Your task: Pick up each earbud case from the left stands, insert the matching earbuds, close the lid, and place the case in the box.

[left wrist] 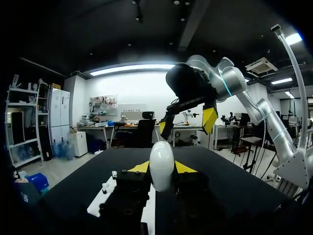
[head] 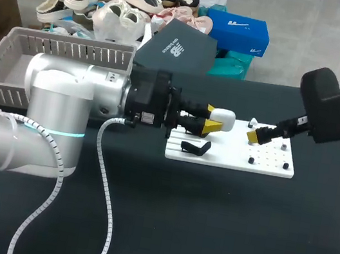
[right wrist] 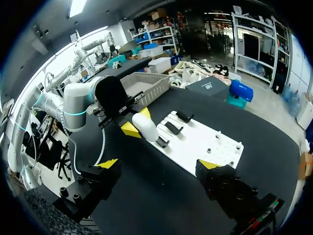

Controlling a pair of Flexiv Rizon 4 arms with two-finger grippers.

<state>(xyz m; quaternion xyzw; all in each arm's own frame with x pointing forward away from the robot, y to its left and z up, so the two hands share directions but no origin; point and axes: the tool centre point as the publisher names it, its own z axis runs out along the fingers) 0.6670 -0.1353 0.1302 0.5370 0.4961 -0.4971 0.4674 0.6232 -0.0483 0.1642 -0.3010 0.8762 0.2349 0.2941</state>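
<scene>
The left gripper (head: 209,120) is clamped on a smooth white earbud case (head: 224,118), one yellow-tipped finger on each side. It holds the case above the left end of a white board (head: 230,158) on the black table (head: 206,224). The right gripper (right wrist: 159,164) hangs over the board's right end with its fingers spread wide and nothing between them.

The next step looks like bringing the right fingers to the held case, perhaps to open its lid. For that, the left arm should keep the case steady, with its lid side turned toward the other arm. The right fingers should narrow before reaching it, because the case is small and could easily be knocked aside.

Several things are hard to make out. The case shows no seam, so I cannot tell whether its lid is closed or which way it opens. The small specks on the board's right end — white and dark — could be earbuds or pegs. The left gripper covers part of the black stands (head: 195,147). The left arm hides part of the grey crate (head: 59,50) behind it.
</scene>
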